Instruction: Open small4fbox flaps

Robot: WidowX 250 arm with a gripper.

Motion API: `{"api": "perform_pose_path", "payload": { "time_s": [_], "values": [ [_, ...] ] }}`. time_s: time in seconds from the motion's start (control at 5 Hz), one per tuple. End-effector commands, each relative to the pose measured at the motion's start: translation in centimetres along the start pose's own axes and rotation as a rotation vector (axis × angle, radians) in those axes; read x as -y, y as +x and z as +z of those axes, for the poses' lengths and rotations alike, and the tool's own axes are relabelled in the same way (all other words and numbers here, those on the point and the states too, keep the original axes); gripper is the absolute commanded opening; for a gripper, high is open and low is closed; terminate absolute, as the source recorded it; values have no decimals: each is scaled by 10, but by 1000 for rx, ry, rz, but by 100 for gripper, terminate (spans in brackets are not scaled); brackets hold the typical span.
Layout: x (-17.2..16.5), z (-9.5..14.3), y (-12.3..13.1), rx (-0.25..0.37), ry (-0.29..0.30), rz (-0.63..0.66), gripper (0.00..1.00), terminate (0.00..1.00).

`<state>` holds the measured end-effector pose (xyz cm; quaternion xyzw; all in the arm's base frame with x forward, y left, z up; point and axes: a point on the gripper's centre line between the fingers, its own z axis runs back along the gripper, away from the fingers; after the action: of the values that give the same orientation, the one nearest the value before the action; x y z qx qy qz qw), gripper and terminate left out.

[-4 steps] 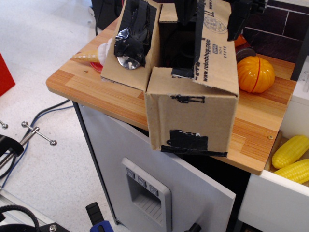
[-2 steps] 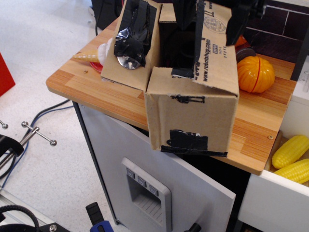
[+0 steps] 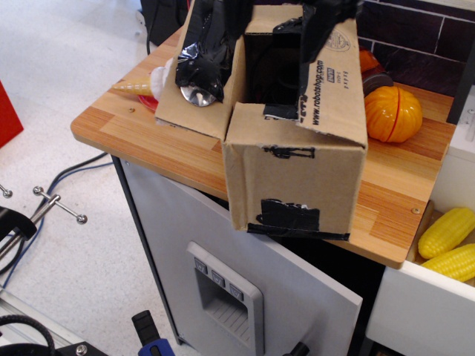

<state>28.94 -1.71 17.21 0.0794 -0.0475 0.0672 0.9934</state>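
The small4fbox [image 3: 295, 178] is a brown cardboard box at the front edge of the wooden counter [image 3: 141, 141], with black tape patches on its front. Its left flap [image 3: 204, 70] stands up and leans outward, carrying black tape and a shiny silver disc [image 3: 197, 94]. The right flap [image 3: 338, 81], printed "robotshop.com", lies sloped over the box's right side. The far flap [image 3: 261, 20] stands at the back, and the dark inside shows. My gripper [image 3: 274, 11] is cut off by the top edge above the opening. Its black fingers [image 3: 326, 18] look spread apart, holding nothing.
An orange pumpkin [image 3: 392, 113] sits right of the box. A toy ice-cream cone [image 3: 137, 87] lies behind the left flap. Two yellow corn cobs [image 3: 447, 231] lie in a white bin at the right. A white cabinet door [image 3: 237, 267] hangs below the counter, and cables run across the floor.
The gripper's fingers have shifted left across the top of the box. The box and its flaps have hardly moved.
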Motion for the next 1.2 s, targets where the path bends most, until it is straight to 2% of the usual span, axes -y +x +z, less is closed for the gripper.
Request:
{"api": "perform_pose_path", "payload": {
  "time_s": [0.0, 0.2, 0.4, 1.0],
  "values": [
    [-13, -6, 7, 38, 22, 75, 100, 0],
    [-17, -15, 6, 59, 55, 56, 100, 0],
    [-22, -23, 9, 42, 78, 55, 100, 0],
    [-24, -51, 11, 59, 28, 70, 100, 0]
  ]
}}
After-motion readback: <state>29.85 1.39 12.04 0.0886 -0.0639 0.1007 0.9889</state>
